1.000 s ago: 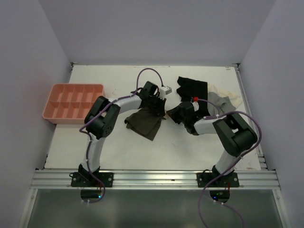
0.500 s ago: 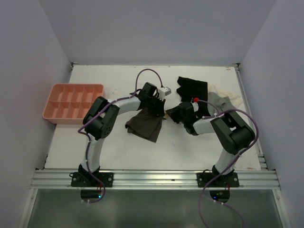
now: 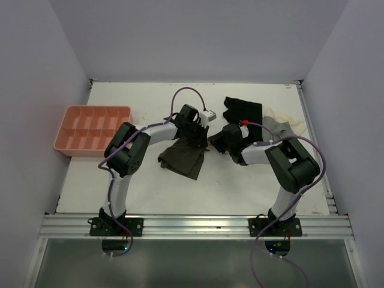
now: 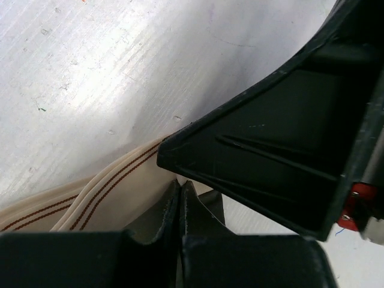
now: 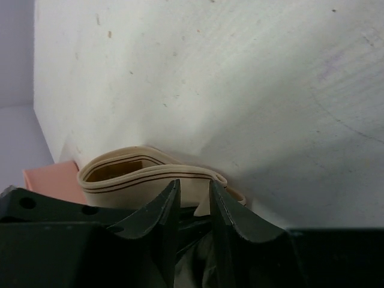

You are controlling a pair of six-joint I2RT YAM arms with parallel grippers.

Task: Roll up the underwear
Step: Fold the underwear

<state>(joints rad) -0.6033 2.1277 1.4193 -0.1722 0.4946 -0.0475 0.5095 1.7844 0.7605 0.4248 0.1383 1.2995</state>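
The dark brown underwear (image 3: 182, 158) lies mid-table, its pale beige waistband (image 5: 138, 174) raised at the far right edge. My left gripper (image 3: 200, 139) is at that edge. In the left wrist view its jaws (image 4: 180, 183) are pressed together on the waistband (image 4: 90, 204). My right gripper (image 3: 215, 143) faces it from the right, almost touching. In the right wrist view its jaws (image 5: 193, 183) stand a narrow gap apart with the band's end and dark fabric between them. The black body of the right gripper (image 4: 288, 132) fills much of the left wrist view.
A pink compartment tray (image 3: 93, 129) sits at the left edge of the table. A black garment (image 3: 243, 111) and a grey-and-cream garment (image 3: 282, 127) lie at the back right, just behind the right arm.
The right gripper has crept a little left and away toward the left gripper. The underwear has barely changed. The left arm has barely moved.
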